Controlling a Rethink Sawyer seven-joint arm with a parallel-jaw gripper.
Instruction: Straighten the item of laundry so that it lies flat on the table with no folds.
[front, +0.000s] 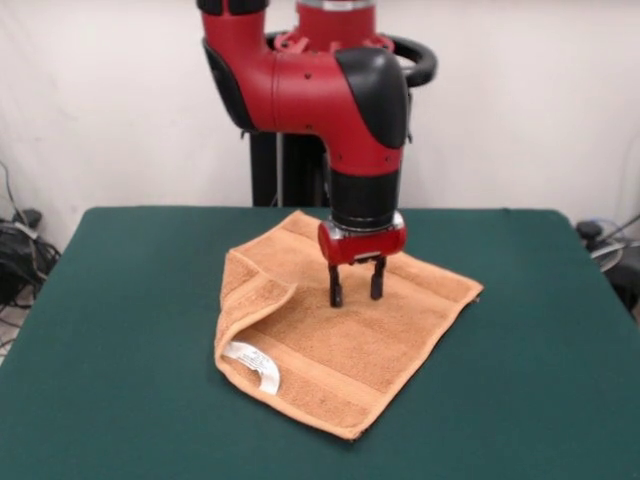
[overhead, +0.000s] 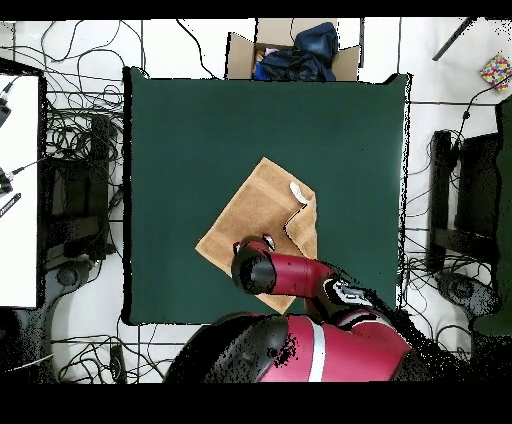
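One orange-tan towel (front: 345, 335) lies near the middle of the dark green counter (front: 130, 330), turned diamond-wise to the counter's edges. Its pile is looped terry, with a flatter woven band running just inside the hem nearest the front camera. In the front view its left edge is doubled over onto the rest, making a raised, rounded fold, and a small white tag (front: 254, 366) shows beside that flap near the corner. The remainder looks flat. The counter's top is matte and felt-like, rectangular, far bigger than the towel.

The red and black arm (front: 330, 95) comes down over the towel, and from overhead it hides the towel's nearer part. Its claw (front: 357, 290) hangs above the cloth, its two dark fingers (front: 336, 288) spread apart and gripping nothing; whether the tips touch the pile cannot be told.

Around the counter, overhead, sit a cardboard box (overhead: 292, 52) with dark blue cloth in it past the far edge, tangled cables (overhead: 80, 150) on the pale floor, and a white surface (overhead: 18, 190) at the left.
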